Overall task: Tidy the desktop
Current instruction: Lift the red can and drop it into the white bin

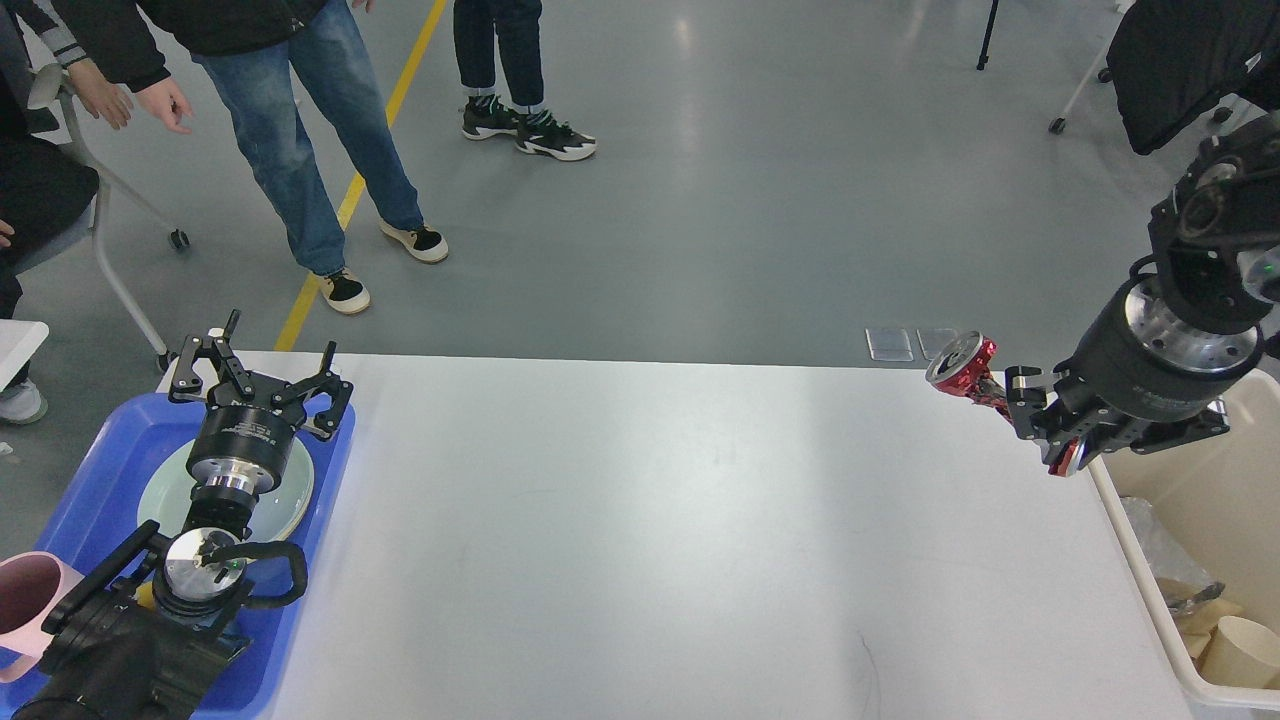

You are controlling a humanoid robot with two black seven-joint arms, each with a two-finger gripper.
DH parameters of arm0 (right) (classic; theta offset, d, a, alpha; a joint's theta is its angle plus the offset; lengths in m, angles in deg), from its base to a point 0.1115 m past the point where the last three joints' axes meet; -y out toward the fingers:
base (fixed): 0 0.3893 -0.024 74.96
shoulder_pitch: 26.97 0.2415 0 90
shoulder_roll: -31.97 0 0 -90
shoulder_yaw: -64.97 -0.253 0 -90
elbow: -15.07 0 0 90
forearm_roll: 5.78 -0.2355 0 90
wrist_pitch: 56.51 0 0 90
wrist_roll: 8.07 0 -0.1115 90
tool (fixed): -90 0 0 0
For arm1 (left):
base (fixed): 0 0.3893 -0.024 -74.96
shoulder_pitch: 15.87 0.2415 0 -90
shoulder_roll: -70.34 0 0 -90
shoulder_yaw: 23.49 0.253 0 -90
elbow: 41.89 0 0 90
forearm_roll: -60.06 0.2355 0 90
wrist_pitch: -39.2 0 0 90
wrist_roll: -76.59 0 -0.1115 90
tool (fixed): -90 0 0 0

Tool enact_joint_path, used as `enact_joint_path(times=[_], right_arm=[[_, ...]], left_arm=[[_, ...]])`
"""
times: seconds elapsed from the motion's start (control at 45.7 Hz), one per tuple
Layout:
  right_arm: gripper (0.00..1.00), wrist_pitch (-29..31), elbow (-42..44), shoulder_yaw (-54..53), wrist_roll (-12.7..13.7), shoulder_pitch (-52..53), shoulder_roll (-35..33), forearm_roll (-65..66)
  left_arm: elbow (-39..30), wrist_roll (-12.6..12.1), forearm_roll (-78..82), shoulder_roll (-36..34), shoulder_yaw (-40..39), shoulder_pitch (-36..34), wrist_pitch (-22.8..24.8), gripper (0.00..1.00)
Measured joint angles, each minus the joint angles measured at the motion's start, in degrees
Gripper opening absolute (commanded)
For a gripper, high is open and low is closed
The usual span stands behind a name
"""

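The desktop [640, 520] is a wide white tabletop with rounded corners. My right gripper [995, 392] is raised over its far right corner, shut on a crushed red can [962, 364] that points left, clear of the surface. My left gripper [262, 375] hangs open above the blue tray [95, 470] at the far left, over a pale green plate [285, 500], with nothing between its fingers.
A cream-white bin [1150, 560] stands off the table's right edge, holding paper cups [1235, 645] and scraps. A pink mug [25, 600] sits at the tray's near end. People [300, 120] stand on the floor beyond the far left corner.
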Motion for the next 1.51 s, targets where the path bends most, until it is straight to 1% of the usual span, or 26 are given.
enact_joint_path(times=[0.044,0.109,0.263,0.35,0.46,0.547,0.679,0.832,0.941,1.029,1.138,1.226,1.335,1.357,1.445,1.511], right_arm=[[0.00,0.0,-0.4,1.0,-0.4,0.7,0.1,-1.3],[0.00,0.0,-0.6,3.4,-2.1,1.4,0.4,-3.3],[0.00,-0.1,-0.6,9.9,-10.3,3.3,1.4,-4.8],[0.00,-0.7,0.3,12.8,-12.0,3.5,1.6,-5.3],[0.00,-1.1,4.7,15.4,-12.3,1.7,-0.2,-5.6],[0.00,-1.1,10.3,16.5,-12.2,-2.5,-5.0,-5.7],[0.00,-1.1,22.2,16.3,-11.8,-12.3,-11.4,-5.7],[0.00,-1.1,38.5,12.4,-11.8,-27.6,-16.3,-5.7],[0.00,-1.4,52.1,3.8,-11.7,-42.7,-17.7,-5.7],[0.00,-3.2,63.6,-4.5,-11.8,-55.6,-17.9,-5.8],[0.00,-7.5,76.3,-14.8,-11.8,-71.3,-17.0,-5.7],[0.00,-12.9,82.4,-20.7,-11.9,-81.3,-14.2,-5.6],[0.00,-23.9,86.3,-24.5,-11.9,-90.4,-9.2,-5.6],[0.00,-26.7,86.8,-24.8,-11.9,-92.2,-8.1,-5.6],[0.00,-34.9,87.5,-25.3,-11.9,-97.2,-4.4,-5.7],[0.00,-39.0,87.7,-25.2,-11.9,-100.0,-2.0,-5.7]], left_arm=[[0.0,0.0,0.0,0.0,0.0,0.0,0.0,0.96],[0.0,0.0,0.0,0.0,0.0,0.0,0.0,0.96],[0.0,0.0,0.0,0.0,0.0,0.0,0.0,0.96],[0.0,0.0,0.0,0.0,0.0,0.0,0.0,0.96],[0.0,0.0,0.0,0.0,0.0,0.0,0.0,0.96],[0.0,0.0,0.0,0.0,0.0,0.0,0.0,0.96],[0.0,0.0,0.0,0.0,0.0,0.0,0.0,0.96],[0.0,0.0,0.0,0.0,0.0,0.0,0.0,0.96],[0.0,0.0,0.0,0.0,0.0,0.0,0.0,0.96],[0.0,0.0,0.0,0.0,0.0,0.0,0.0,0.96],[0.0,0.0,0.0,0.0,0.0,0.0,0.0,0.96],[0.0,0.0,0.0,0.0,0.0,0.0,0.0,0.96],[0.0,0.0,0.0,0.0,0.0,0.0,0.0,0.96],[0.0,0.0,0.0,0.0,0.0,0.0,0.0,0.96],[0.0,0.0,0.0,0.0,0.0,0.0,0.0,0.96],[0.0,0.0,0.0,0.0,0.0,0.0,0.0,0.96]])
